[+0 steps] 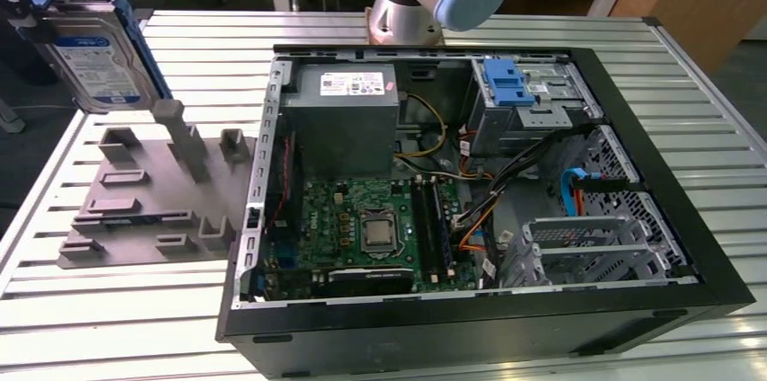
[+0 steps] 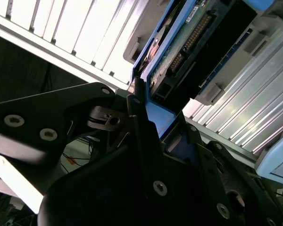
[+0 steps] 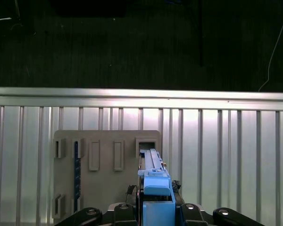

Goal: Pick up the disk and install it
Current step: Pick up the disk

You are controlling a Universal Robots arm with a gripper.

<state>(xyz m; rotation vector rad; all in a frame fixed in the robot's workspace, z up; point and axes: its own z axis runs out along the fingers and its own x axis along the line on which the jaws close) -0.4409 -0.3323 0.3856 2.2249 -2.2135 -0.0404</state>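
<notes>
The hand [image 3: 158, 209] is clenched on the blue-framed end of the disk [image 1: 102, 62] and holds it upright in the air, above the grey holder [image 1: 150, 192] on the bench [image 1: 120, 327]. The end grip probably leaves the disk's body free for the drive cage [image 1: 522, 93] in the open computer case [image 1: 480, 327].

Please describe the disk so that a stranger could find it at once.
Start from the open computer case; on the exterior view's left lies a grey fixture plate. Above it, the gripper holds the disk aloft: silver, blue-and-white label, blue bracket.
</notes>
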